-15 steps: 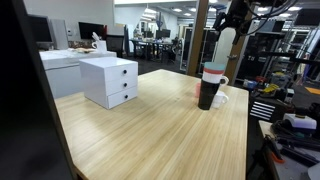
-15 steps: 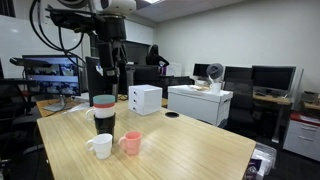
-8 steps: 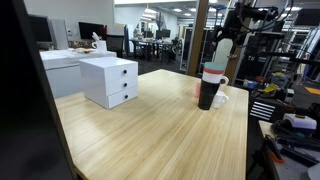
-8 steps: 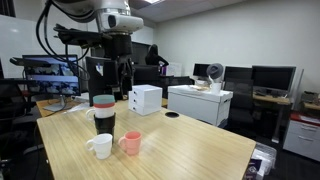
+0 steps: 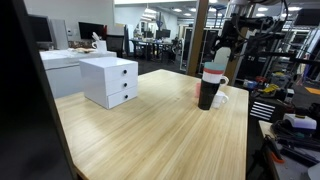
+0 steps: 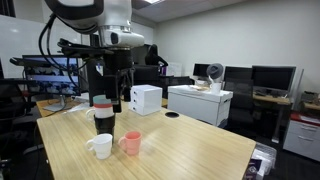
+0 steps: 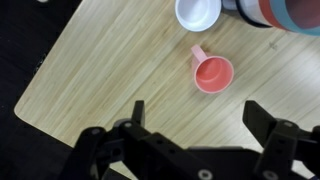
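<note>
Gripper (image 7: 194,112): fingers spread wide with nothing between them. We log it hanging above the table's corner, over the cups.

Table (image 5: 150,130): large, pale wood-grain top.

Drawer unit (image 5: 109,81): white, three drawers, well apart from the cups.

Tumbler (image 6: 104,118): tall, dark and upright, with white, red and teal cups stacked in its top.

White mug (image 6: 100,146): upright, just beside the tumbler.

Pink cup (image 7: 212,73): smallest item. It stands upright near the table edge, nearest the open fingers, and in the wrist view its handle points toward the white mug. We judge it light, rigid and smooth-walled, so apt to slide or tip. We would take hold across the rim with one finger inside, or across the body clear of the handle.
</note>
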Controlling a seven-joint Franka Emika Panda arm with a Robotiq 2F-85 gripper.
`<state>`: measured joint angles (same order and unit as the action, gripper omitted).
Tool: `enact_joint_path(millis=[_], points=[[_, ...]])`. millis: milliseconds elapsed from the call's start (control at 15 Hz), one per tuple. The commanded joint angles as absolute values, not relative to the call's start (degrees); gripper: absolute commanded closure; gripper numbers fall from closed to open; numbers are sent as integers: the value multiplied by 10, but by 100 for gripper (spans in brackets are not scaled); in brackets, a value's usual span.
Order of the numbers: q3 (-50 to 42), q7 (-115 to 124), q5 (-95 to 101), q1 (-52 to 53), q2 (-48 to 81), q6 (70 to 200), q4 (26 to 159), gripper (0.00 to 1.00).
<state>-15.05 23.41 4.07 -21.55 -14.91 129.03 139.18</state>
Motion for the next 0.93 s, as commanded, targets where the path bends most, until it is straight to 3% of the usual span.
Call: enact_joint_path(millis=[0,867], points=[[-152,224,44,-217,-138,1309,1405,0],[-161,235,52,-219,-90,1370,1427,0]])
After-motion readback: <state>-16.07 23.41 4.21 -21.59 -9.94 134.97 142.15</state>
